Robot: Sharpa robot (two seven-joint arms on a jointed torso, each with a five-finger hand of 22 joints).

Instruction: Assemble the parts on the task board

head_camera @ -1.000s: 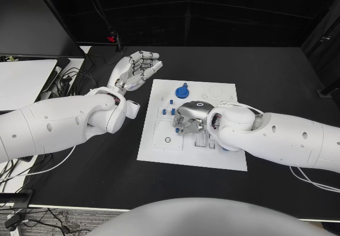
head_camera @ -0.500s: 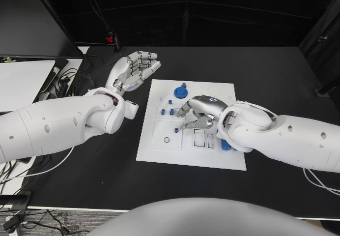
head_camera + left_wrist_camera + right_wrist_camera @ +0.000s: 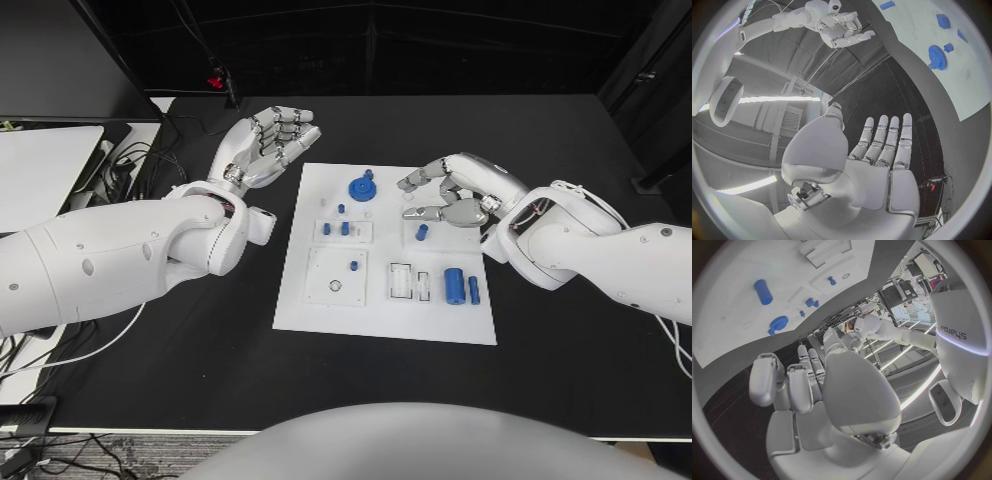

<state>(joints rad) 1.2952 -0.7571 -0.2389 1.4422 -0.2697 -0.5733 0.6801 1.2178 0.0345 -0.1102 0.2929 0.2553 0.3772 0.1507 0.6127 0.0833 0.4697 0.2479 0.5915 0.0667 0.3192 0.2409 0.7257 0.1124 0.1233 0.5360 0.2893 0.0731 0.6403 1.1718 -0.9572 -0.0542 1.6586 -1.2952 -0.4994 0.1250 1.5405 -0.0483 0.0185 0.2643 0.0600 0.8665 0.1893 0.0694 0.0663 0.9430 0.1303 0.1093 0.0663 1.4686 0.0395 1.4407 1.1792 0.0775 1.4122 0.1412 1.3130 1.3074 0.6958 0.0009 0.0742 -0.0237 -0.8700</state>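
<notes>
The left hand (image 3: 271, 142) is raised above the black table (image 3: 159, 370), just beside the far left corner of the task board (image 3: 387, 320). Its fingers stand straight and close together, and it holds nothing; the left wrist view (image 3: 879, 150) shows the same flat, open palm. The right hand (image 3: 454, 195) hovers over the far right part of the board. Its fingers are curled loosely, apart from each other, and I see nothing between them; in the right wrist view (image 3: 811, 385) the fingers also hold nothing.

The board is a white plate lying flat in the middle of the table, with shallow rectangular recesses in it. A blue gear (image 3: 365, 188) stands near its far edge. Two blue cylinders (image 3: 462, 285) lie side by side near the right edge, one thick and one thin. One short blue peg (image 3: 421, 232) lies just under the right hand. Several smaller blue pieces (image 3: 335, 228) stand in the left half; I cannot count them surely.
</notes>
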